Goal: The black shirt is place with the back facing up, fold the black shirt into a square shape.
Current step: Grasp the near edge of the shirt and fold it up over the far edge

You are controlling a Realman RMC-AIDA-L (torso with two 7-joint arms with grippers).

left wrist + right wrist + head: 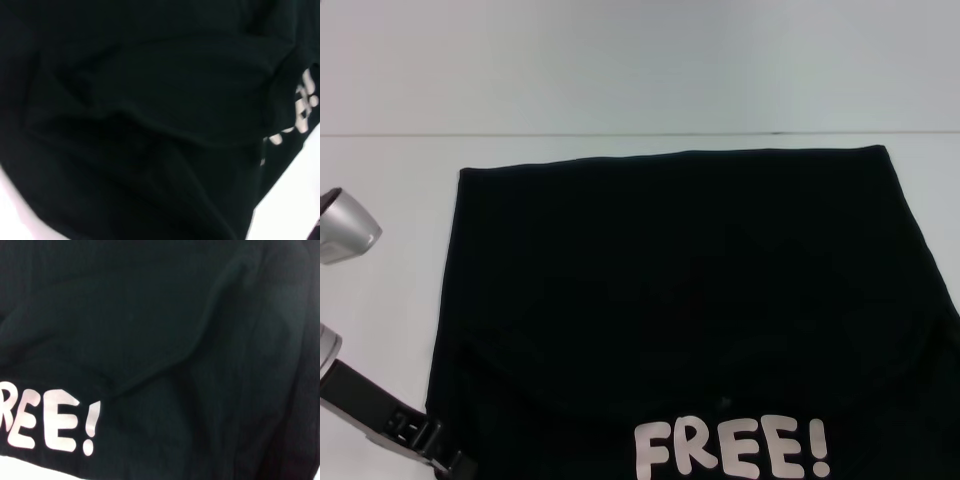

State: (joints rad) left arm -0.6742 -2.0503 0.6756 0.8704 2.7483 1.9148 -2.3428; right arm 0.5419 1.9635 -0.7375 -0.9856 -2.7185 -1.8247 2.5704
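Observation:
The black shirt [670, 260] lies spread on the white table [620, 70] and fills most of the head view. Its near part is folded over, so the cream "FREE!" lettering [732, 450] shows at the near edge. My left arm comes in from the near left, and its gripper [438, 452] sits at the shirt's near left corner, touching the fabric edge. The left wrist view is close over wrinkled black cloth [150, 100] with some lettering [305, 110] at one side. The right wrist view is close over the shirt [150, 315] and the lettering [50, 425]. My right gripper is out of view.
The table's far edge [640, 133] runs just behind the shirt's far hem. Bare white table shows left of the shirt [390, 170] and in the corners of the wrist views [290, 200] [30, 470].

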